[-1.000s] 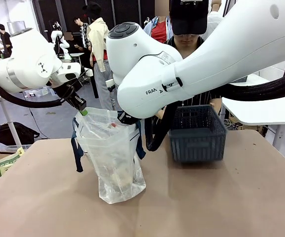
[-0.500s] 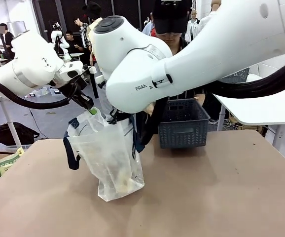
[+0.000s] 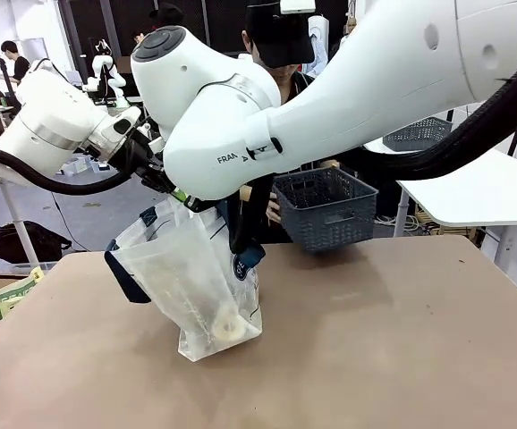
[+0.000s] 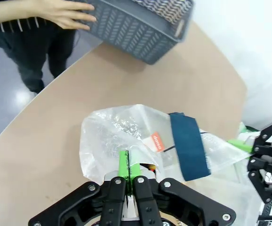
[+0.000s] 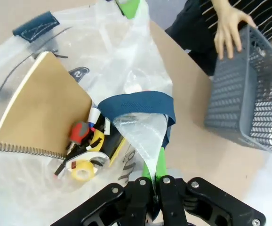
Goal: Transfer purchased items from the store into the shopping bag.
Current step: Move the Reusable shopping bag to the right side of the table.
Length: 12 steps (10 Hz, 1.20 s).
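Note:
The see-through shopping bag (image 3: 191,286) stands on the table, leaning left, its mouth stretched between my two grippers. My left gripper (image 4: 129,165) is shut on the plastic rim (image 4: 122,141); in the front view it is at the bag's top left (image 3: 176,193). My right gripper (image 5: 156,165) is shut on the opposite rim, just below a navy handle (image 5: 138,104). Inside lie purchased items: a brown spiral notebook (image 5: 42,108), a red piece (image 5: 79,129), a yellow tape roll (image 5: 82,173). A person's hand (image 5: 230,28) holds the grey lattice basket, the store (image 3: 323,207), tilted above the table's far edge.
My right arm's big white body (image 3: 241,125) crosses the middle and hides its own gripper in the front view. The brown table (image 3: 393,340) stretches bare to the right and front of the bag. The person stands behind the far edge.
The person has lifted the basket off the table and drawn it back. My right gripper has shifted left with the bag's rim, so the bag now leans left.

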{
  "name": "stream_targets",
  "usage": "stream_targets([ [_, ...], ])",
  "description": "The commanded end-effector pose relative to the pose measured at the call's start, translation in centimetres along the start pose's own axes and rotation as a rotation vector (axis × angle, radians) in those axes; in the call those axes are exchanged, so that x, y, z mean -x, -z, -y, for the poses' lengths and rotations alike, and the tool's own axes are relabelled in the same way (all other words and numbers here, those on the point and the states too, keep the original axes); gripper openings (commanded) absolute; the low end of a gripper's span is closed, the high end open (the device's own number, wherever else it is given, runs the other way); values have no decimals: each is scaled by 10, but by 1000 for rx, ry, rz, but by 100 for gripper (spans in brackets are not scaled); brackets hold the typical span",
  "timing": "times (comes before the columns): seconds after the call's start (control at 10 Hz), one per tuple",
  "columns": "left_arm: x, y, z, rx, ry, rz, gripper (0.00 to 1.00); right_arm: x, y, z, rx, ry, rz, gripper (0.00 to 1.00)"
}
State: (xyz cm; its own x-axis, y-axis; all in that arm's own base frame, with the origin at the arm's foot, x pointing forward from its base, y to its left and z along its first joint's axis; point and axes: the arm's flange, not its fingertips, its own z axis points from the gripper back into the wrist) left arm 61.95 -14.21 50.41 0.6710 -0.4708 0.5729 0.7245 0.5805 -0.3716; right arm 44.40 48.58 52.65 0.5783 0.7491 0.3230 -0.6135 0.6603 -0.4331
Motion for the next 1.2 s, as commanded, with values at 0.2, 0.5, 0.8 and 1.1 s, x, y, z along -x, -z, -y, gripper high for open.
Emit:
stream_targets([
  [0.2,-7,1,-5,128,9,19,0,-10,6,-1,33,-59,35,0],
  [0.5,-8,5,-11,267,42,46,0,-16,8,-6,26,-97,70,0],
  [0.8,-11,9,-17,340,16,64,0,-25,12,-7,11,-133,81,0],
  [1.1,-15,14,-21,377,5,59,0,-34,14,-11,-55,-183,155,0],
])
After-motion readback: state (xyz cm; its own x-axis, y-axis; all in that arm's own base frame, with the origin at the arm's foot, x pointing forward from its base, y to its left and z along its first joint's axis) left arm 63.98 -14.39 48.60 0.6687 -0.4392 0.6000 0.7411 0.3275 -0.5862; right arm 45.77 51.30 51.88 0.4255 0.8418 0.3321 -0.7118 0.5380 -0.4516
